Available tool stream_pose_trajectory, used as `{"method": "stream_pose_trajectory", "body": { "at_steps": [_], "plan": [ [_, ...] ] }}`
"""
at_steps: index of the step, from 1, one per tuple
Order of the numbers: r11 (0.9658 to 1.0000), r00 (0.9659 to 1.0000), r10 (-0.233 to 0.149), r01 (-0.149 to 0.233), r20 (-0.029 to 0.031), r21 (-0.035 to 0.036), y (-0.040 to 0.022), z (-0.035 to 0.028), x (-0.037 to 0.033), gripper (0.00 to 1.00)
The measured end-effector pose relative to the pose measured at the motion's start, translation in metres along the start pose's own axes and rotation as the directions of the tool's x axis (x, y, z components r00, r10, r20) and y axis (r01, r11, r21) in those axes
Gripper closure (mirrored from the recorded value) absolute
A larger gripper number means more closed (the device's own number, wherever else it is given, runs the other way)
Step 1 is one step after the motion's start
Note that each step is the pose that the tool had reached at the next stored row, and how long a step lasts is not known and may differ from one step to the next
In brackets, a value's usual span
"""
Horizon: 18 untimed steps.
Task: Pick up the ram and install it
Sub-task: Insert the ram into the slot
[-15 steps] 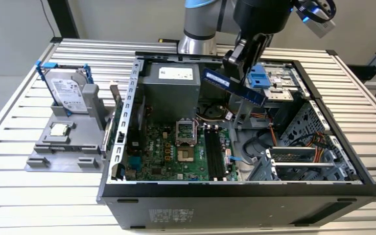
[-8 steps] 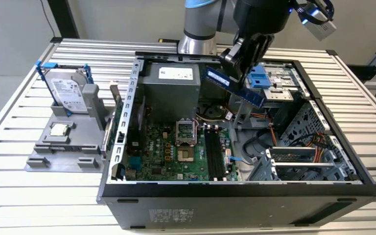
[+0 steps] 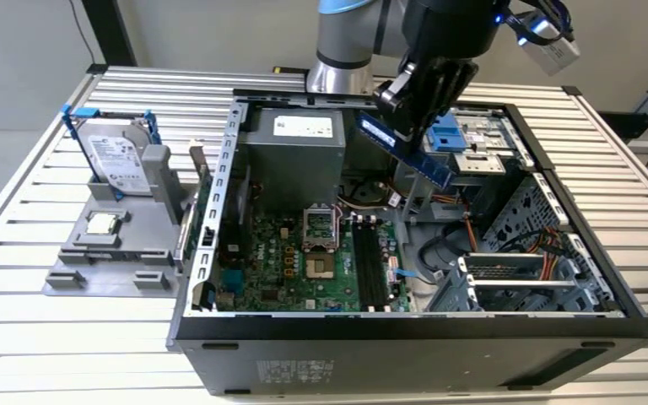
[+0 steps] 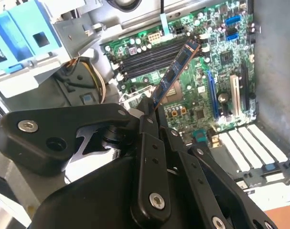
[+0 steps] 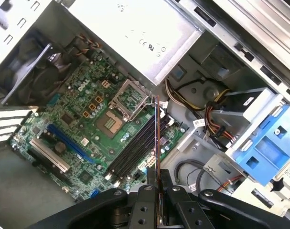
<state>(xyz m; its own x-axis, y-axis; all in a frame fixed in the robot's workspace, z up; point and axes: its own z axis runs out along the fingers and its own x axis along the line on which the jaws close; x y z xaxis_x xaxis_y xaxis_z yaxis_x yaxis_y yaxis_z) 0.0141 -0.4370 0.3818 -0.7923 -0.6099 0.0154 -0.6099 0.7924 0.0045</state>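
Arm comes down from above the open black tower case (image 3: 414, 342), which lies on its side. The black gripper (image 3: 405, 126) points straight down, clenched near one end of the long dark blue-green ram stick (image 3: 430, 164). The stick is held slanted in the air over the green motherboard (image 3: 284, 261). In both wrist views the ram (image 4: 176, 71) (image 5: 157, 138) juts out above the black memory slots (image 5: 134, 149). The grey power supply box (image 3: 296, 156) and the silver hard drive (image 3: 116, 156) carry white labels; the print is too small to make out.

arm (image 3: 347, 42): reaching down from above | fingers (image 3: 423, 84): pinched together, pointing straight down
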Motion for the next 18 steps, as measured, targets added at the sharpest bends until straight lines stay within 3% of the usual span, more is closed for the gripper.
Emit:
{"method": "stream_pose_trajectory", "body": {
  "at_steps": [4, 12, 14, 17, 18],
  "plan": [
    [0.9989, 0.9989, 0.046, -0.046, 0.0002, -0.0007, 0.0, 0.0, 0.0, 1.0],
    [0.9951, 0.9951, 0.099, -0.099, 0.0023, -0.0047, -0.0003, -0.0001, -0.0003, 1.0],
    [0.9942, 0.9942, 0.107, -0.107, 0.007, -0.0121, -0.0004, 0.0001, -0.0004, 1.0],
    [0.9925, 0.9928, 0.119, -0.118, 0.0191, -0.0322, -0.0003, 0.0, -0.0004, 1.0],
    [0.9913, 0.9916, 0.128, -0.127, 0.0192, -0.0327, -0.0003, 0.0, -0.0004, 1.0]
  ]
}}
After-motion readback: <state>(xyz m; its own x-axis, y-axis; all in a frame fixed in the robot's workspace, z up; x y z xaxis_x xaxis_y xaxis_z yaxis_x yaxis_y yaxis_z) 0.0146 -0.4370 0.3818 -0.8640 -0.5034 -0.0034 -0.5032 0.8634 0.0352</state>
